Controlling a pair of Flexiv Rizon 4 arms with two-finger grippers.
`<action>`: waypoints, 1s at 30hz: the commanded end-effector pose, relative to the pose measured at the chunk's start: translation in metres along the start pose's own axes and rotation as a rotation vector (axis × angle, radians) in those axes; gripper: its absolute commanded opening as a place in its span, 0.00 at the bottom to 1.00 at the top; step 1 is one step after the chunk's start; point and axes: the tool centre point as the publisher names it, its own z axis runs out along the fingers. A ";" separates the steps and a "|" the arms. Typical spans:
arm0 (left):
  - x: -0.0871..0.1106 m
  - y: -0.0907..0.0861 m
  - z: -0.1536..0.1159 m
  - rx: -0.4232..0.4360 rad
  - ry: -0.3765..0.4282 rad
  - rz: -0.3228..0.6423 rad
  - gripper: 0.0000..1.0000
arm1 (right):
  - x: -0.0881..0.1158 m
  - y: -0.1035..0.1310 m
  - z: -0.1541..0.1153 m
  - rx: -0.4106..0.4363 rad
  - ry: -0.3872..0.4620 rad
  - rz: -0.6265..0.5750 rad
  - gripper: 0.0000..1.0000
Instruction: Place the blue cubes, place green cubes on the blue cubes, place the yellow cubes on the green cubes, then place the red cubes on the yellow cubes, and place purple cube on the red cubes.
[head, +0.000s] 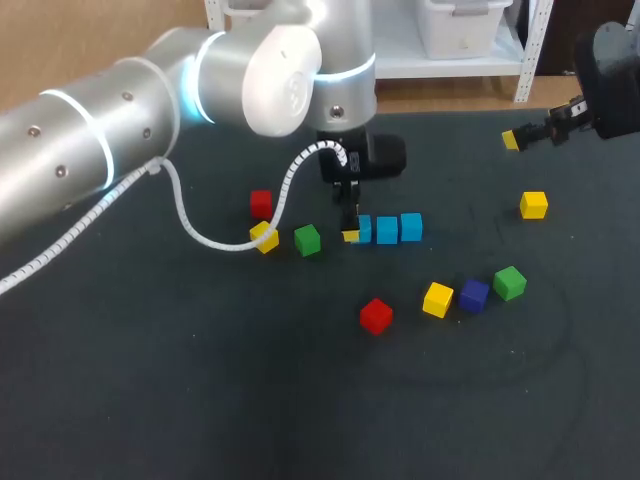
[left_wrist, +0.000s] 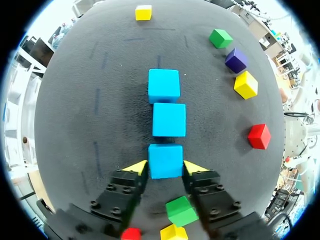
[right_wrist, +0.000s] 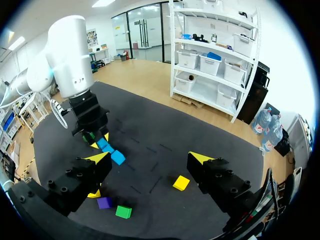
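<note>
Three blue cubes lie in a row on the dark table mat: the far one, the middle one and the near one. My left gripper reaches down at the row's left end, and its yellow fingertips touch the near blue cube on both sides. My right gripper hangs open and empty high over the back right of the table, far from every cube.
A red cube, a yellow cube and a green cube lie left of the row. In front of it are a red cube, a yellow cube, the purple cube and a green cube. Another yellow cube lies at the right.
</note>
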 end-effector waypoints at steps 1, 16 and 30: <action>0.002 -0.001 0.002 -0.002 -0.005 -0.002 1.00 | 0.001 0.002 0.000 0.008 -0.002 0.001 1.00; 0.016 -0.005 -0.019 -0.066 -0.015 -0.066 1.00 | 0.001 0.002 0.000 0.008 -0.002 0.001 1.00; 0.049 -0.016 -0.026 -0.106 0.030 -0.179 1.00 | 0.001 0.002 0.000 0.008 -0.002 0.001 1.00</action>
